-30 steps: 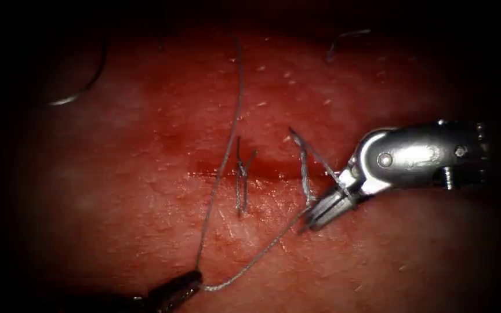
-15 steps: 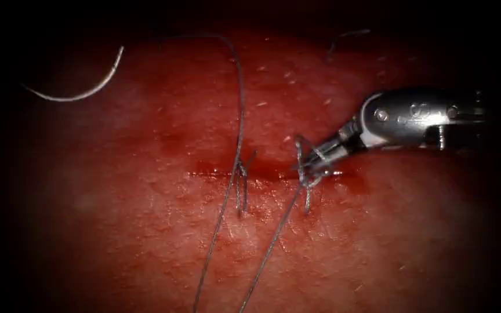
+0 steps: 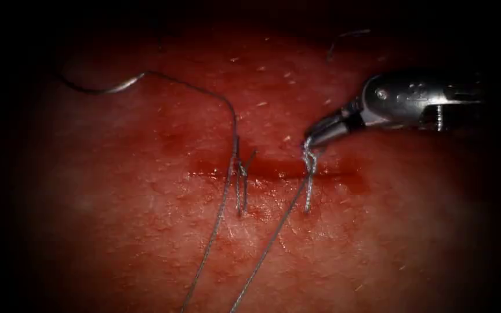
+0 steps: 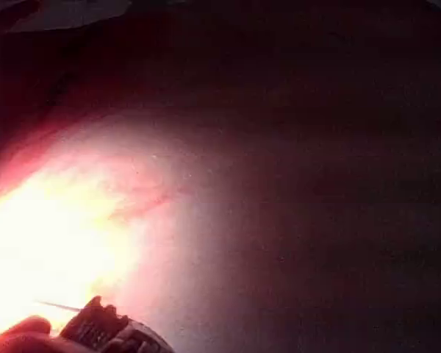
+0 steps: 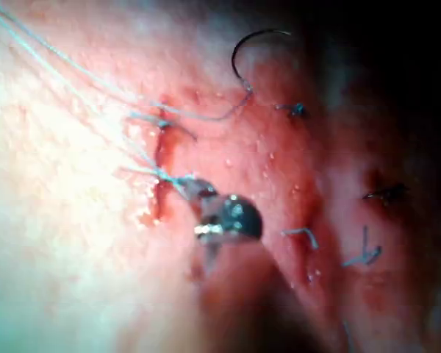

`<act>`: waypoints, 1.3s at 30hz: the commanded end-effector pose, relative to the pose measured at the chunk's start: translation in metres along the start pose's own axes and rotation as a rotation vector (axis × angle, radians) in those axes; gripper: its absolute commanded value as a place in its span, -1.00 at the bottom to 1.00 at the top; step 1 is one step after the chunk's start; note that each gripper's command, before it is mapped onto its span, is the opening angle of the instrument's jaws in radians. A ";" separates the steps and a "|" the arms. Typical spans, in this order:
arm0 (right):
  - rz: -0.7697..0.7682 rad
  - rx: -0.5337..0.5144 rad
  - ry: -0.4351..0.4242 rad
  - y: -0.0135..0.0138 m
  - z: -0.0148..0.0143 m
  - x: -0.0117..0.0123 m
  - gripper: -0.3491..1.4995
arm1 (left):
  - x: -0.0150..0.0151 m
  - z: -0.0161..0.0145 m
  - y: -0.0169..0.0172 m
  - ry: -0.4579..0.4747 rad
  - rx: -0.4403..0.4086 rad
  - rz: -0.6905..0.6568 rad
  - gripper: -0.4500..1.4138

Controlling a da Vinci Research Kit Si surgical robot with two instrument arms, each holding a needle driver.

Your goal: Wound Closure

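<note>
The cut (image 3: 273, 170) runs across the tissue (image 3: 117, 191), with one tied stitch (image 3: 240, 179) near its left part and a second stitch (image 3: 308, 174) to the right of it. My right tool (image 3: 309, 141) comes in above the cut, jaws shut on the thread at the second stitch; the right wrist view shows its tip (image 5: 185, 184) there too. The curved needle (image 3: 114, 87) lies loose on the tissue at the upper left, held by neither tool, also in the right wrist view (image 5: 251, 43). Its thread (image 3: 221, 203) runs down past the first stitch. My left tool (image 4: 103, 329) hangs over pale tissue.
A second strand (image 3: 273, 235) leads from the right stitch down to the lower edge. Red fluid (image 3: 352, 182) wets the cut's right end. A stray thread piece (image 3: 343, 37) lies at the far edge. Several cut thread ends (image 5: 367, 254) sit on tissue beyond the cut.
My right tool rose from below the cut to above it, drawing the thread up at the second stitch. The left tool withdrew past the lower edge, both strands straightened, and the needle shifted.
</note>
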State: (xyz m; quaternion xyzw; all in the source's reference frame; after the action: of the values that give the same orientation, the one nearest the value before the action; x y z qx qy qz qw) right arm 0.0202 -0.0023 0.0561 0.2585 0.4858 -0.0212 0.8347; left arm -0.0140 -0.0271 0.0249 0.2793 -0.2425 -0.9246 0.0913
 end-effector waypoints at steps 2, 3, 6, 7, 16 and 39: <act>-0.002 0.001 -0.002 -0.0005 0.0008 -0.0003 -1.00 | 0.0011 -0.0014 0.0004 0.063 -0.056 0.007 -1.00; -0.001 0.001 -0.002 -0.0007 0.0008 -0.0003 -1.00 | 0.0013 -0.0021 0.0004 0.079 -0.069 0.016 -1.00; 0.003 -0.002 -0.004 -0.0007 0.0008 -0.0003 -1.00 | 0.0017 -0.0038 0.0004 0.121 -0.102 0.004 -1.00; 0.006 -0.008 -0.006 -0.0006 0.0008 -0.0003 -1.00 | 0.0018 -0.0040 0.0005 0.126 -0.109 0.006 -1.00; 0.131 -0.155 0.043 0.0012 -0.0003 -0.0012 -1.00 | 0.0033 -0.0052 0.0030 0.214 -0.198 -0.007 -1.00; 0.252 -0.330 0.228 0.0015 -0.0004 -0.0041 0.29 | 0.0032 -0.0048 0.0020 0.285 -0.194 -0.031 -1.00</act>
State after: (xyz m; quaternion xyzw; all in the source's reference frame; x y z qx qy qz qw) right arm 0.0179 -0.0014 0.0598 0.1814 0.5353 0.1901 0.8027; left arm -0.0135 -0.0315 0.0203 0.4017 -0.1304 -0.8958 0.1386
